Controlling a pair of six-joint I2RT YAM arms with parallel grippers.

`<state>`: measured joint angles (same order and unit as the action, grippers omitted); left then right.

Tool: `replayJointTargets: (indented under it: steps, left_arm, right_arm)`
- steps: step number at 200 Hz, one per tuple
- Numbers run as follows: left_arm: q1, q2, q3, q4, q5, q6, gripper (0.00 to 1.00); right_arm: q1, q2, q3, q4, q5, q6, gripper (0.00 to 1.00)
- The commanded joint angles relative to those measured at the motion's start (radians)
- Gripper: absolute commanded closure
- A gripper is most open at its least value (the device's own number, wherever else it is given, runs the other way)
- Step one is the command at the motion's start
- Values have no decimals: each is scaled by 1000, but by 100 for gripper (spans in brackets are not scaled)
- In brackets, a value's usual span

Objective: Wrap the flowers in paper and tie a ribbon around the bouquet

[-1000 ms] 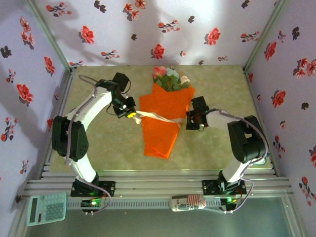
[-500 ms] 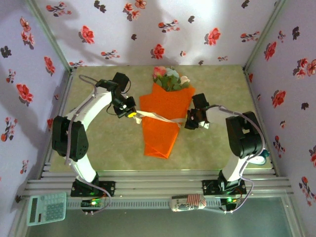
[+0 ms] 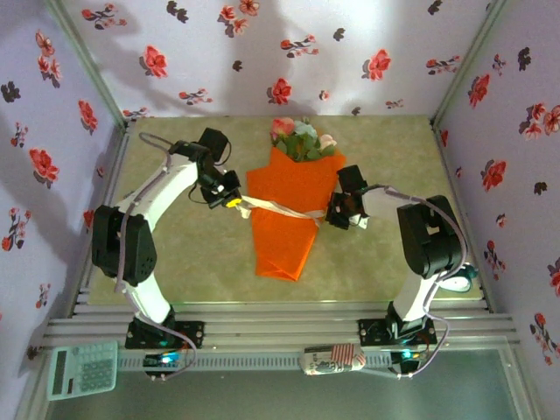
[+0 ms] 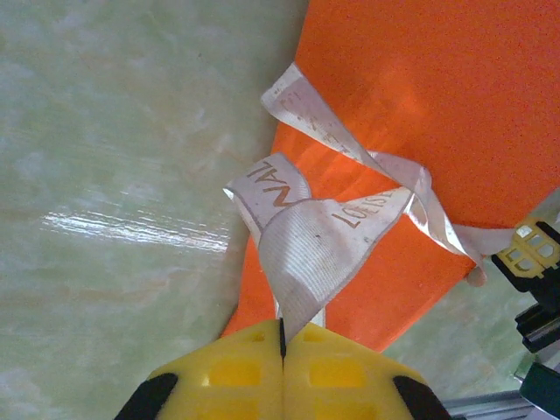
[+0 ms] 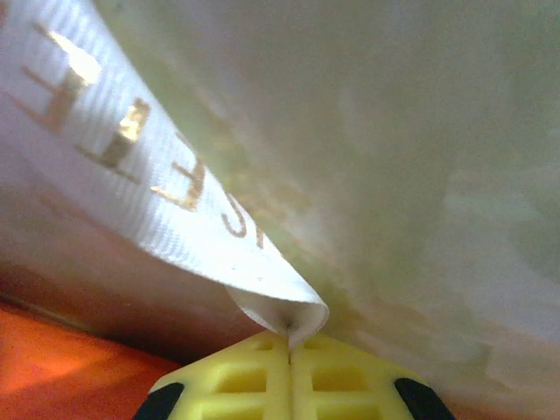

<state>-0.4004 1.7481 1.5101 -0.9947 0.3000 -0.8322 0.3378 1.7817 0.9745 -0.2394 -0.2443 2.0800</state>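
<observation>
From the top camera, the bouquet (image 3: pixel 289 223) is lying in the middle of the worktop (image 3: pixel 175 254). Its flowers (image 3: pixel 303 138) are pointing at the far wall and its narrow end is pointing back at me. The ribbon (image 3: pixel 280 207) is running across its waist. I am holding an arm at each side: the left jaws at the ribbon's left end, just beside the wrap's edge, and the right jaws at its right end. I am reading this as the tying stage. Each arm is taking one tail so that the band can be drawn in around the wrap rather than sliding off it.

On the left wrist camera, the left jaws are pinching one tail, with the yellow pads meeting and the fabric trapped in the seam between them. Ahead of them the ribbon is crossing over itself on the orange paper (image 4: pixel 420 105). It is making a loose overlap, not a snug knot. The other tail is trailing off toward the right jaws at the frame's right edge.

On the right wrist camera, the right jaws are clamping the folded tip of that second tail. The rest of it, with its gold lettering, is rising away to the upper left. The hold is sitting right at the tip, so I am expecting that a hard pull could slip it free.
</observation>
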Motion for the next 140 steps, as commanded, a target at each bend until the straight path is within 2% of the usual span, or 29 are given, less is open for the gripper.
replayJointTargets:
  steps: [1,72,90,140]
  left_arm:
    - [32,-22,22,-2,1,-4,100]
    - [144,-8,55,-1,-51,-2,100]
    - [171,11,50,1,-93,2,100]
    - [218,115,28,53,-119,6,100]
  right_arm:
    - [-49,22,23,108,133,104,100]
    - [-144,-54,113,-96,160,-215,100]
    - [-163,-65,104,-113,154,-256,100]
    - [-199,-71,64,-100,90,-326,100]
